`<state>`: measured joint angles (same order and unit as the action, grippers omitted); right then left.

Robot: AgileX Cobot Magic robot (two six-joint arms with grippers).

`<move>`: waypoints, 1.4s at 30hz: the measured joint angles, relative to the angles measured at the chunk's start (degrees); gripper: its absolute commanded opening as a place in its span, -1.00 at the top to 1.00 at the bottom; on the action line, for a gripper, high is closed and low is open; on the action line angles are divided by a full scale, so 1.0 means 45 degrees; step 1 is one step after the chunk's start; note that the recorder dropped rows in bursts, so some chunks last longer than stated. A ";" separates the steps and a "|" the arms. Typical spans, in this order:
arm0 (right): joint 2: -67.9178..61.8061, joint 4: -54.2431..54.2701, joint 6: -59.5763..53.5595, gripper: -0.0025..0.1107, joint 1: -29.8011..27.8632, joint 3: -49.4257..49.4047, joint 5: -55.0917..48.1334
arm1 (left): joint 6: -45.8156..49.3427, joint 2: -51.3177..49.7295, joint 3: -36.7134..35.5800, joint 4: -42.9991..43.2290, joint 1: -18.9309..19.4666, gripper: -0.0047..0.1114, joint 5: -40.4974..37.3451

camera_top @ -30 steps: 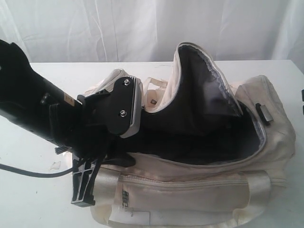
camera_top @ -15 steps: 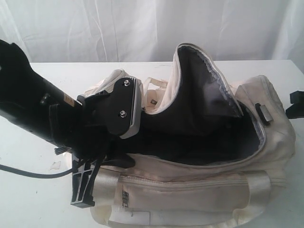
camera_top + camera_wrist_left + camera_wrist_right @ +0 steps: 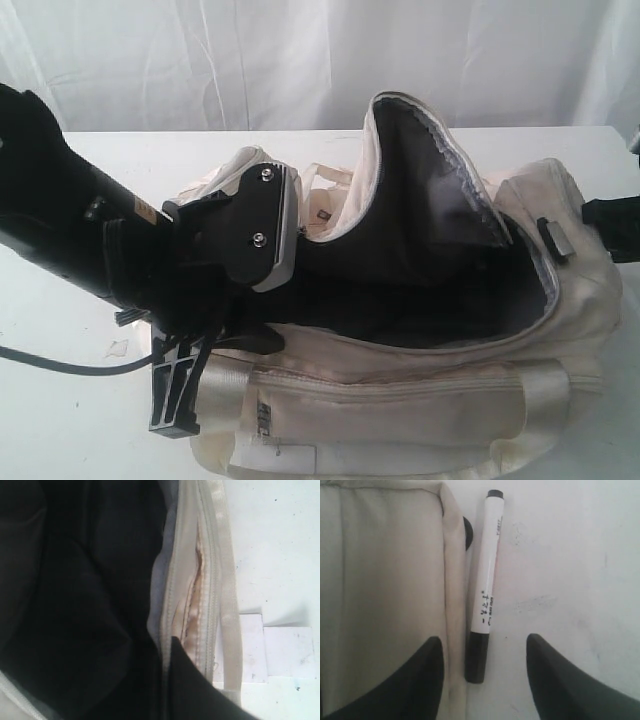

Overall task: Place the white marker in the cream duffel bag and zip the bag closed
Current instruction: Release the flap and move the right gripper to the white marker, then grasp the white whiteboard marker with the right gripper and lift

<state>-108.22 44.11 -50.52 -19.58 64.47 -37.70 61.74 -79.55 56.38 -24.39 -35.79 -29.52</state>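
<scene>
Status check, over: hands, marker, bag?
Left hand shut at bag rim. Right hand open, straddling marker. Marker flat on table, beside bag. Bag unzipped; its side crowds one finger.

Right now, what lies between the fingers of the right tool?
In the right wrist view, the white marker lies there on the table, beside the cream duffel bag.

Bright, flat light; white curtain (image 3: pixel 300 60) light grey, folds visible; left wrist view fairly sharp, dark lining (image 3: pixel 75 605) perhaps underexposed

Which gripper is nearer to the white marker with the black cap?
Right: the right gripper, jaws open, flanks the white marker; the left gripper is at the far end of the cream fabric duffel bag.
</scene>
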 measured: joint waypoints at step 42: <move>-0.2321 -0.2311 0.1042 0.14 0.1655 0.1777 0.1074 | 0.0000 0.0000 0.0000 0.0000 0.0000 0.92 0.0179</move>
<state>-118.66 33.71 -45.83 -12.13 72.47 -32.87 61.74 -79.55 56.38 -24.39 -35.79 -28.71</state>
